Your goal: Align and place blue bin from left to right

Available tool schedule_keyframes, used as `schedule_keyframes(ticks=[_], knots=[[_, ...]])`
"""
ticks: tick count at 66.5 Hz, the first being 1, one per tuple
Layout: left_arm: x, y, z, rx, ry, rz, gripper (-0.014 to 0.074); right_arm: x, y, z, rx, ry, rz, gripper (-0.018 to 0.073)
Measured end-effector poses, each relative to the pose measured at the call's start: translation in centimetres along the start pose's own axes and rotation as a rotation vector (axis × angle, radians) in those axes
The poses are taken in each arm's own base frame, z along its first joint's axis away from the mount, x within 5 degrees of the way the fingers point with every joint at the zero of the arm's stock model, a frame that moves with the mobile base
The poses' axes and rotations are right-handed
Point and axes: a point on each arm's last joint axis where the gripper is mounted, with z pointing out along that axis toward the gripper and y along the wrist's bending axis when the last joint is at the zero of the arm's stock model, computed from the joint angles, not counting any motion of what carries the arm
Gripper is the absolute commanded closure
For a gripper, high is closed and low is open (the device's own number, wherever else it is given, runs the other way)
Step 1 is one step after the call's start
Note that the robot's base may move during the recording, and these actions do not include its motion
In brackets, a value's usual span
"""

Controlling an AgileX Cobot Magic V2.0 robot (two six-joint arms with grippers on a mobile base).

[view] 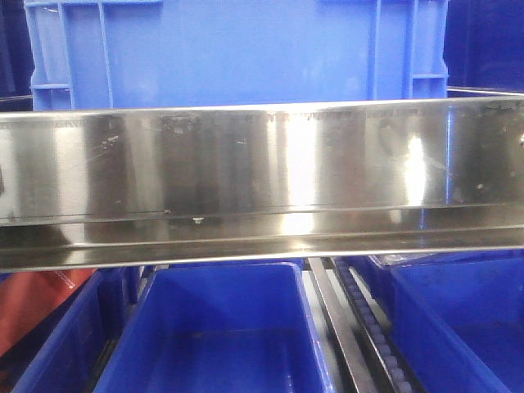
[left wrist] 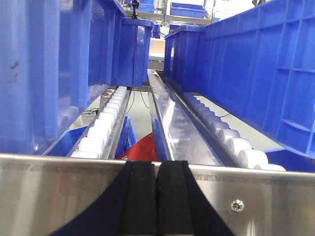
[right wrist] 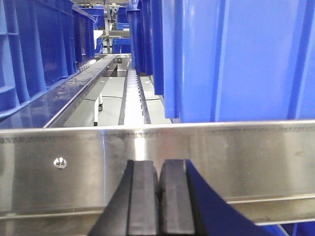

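Observation:
A blue bin stands on the upper level right behind a steel front rail, filling most of the top of the front view. In the left wrist view my left gripper is shut with nothing in it, low in front of the rail, facing the gap between a blue bin on the left and one on the right. My right gripper is also shut and empty, in front of the rail, just left of a close blue bin. Neither gripper touches a bin.
White roller tracks and a steel divider run away between the bin rows. More blue bins line the far lanes. On the lower level sit open blue bins and a red one.

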Motion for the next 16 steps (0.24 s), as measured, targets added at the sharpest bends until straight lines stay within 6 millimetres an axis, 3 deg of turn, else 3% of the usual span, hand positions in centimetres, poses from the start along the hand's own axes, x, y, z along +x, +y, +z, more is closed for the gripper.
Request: schedule_keyframes(ticks=[16], knots=[[0.00,0.00,0.00,0.000,0.000,0.000,0.0707,0.00,0.00,0.00,0.000,0.000,0.000,0.0721]])
